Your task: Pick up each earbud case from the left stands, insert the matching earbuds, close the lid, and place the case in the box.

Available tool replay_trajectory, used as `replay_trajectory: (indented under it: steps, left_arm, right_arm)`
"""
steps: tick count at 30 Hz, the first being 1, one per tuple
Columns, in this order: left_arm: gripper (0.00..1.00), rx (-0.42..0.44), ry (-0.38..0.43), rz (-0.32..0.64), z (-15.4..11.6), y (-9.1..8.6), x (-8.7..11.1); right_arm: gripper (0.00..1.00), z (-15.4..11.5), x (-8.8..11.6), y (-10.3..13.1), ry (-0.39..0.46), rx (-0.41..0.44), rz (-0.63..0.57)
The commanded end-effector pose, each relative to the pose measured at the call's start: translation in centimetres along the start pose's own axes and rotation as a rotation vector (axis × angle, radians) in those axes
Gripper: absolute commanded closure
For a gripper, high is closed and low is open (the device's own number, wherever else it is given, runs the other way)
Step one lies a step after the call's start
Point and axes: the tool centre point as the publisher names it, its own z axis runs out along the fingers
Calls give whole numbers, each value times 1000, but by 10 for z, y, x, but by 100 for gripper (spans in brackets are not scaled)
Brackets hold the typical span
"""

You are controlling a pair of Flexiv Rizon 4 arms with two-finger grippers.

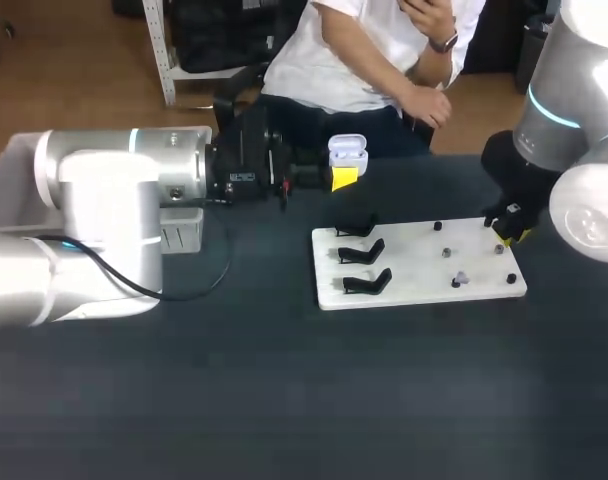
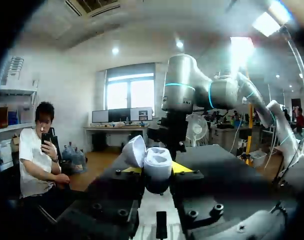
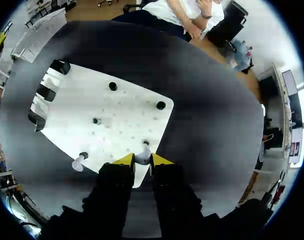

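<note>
Two arms, one surface (image 1: 284, 400), contents logged below.

1. My left pincer (image 2: 158, 170): pinching the earbud case (image 2: 157, 160) from two sides, a yellow tip showing at each side of it.
2. Earbud case: white, with its lid (image 2: 134, 150) swung open and tilted off to one side. It is held in the air over the far edge of the surface, about the middle of that edge.
3. My right pincer (image 3: 142, 161): its tips are drawn close together on a white earbud (image 3: 142, 156), one tip against each side. It stands low over the board's right edge.
4. Earbud in the right pincer: it reaches to a dark peg (image 3: 145, 143) just ahead of the tips, about midway along the board's right edge.
5. Board (image 1: 414, 268): white and flat, lying on the surface right of the middle and nearer the far edge than the near one.
6. Three stands (image 1: 362, 252): black, in a row along the board's left edge.
7. Other pegs (image 1: 437, 226): small and dark, spread over the board's right half, well apart from the stands.
8. Second earbud (image 3: 78, 161): white, at a peg by the board's near edge, beside the right pincer.
9. Box (image 1: 9, 165): pale grey, at the far left corner of the surface and partly hidden behind my left arm.
</note>
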Motion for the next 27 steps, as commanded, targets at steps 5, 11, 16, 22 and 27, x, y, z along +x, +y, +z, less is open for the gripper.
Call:
replay_trajectory:
  steps: [5,11,16,22,27]
  left_arm:
    - [100,-9,-6,4,0,-2,1]
    - [100,-9,-6,4,0,-2,1]
    - [100,-9,-6,4,0,-2,1]
    - [100,-9,-6,4,0,-2,1]
    - [100,-9,-6,4,0,-2,1]
  right_arm:
    - [100,-66,14,28,45,-6,67]
    - [100,-97,19,43,87,45,152]
    - [100,-104,21,45,64,39,176]
    - [100,-104,21,45,64,39,176]
    - [100,-103,17,45,91,52,244]
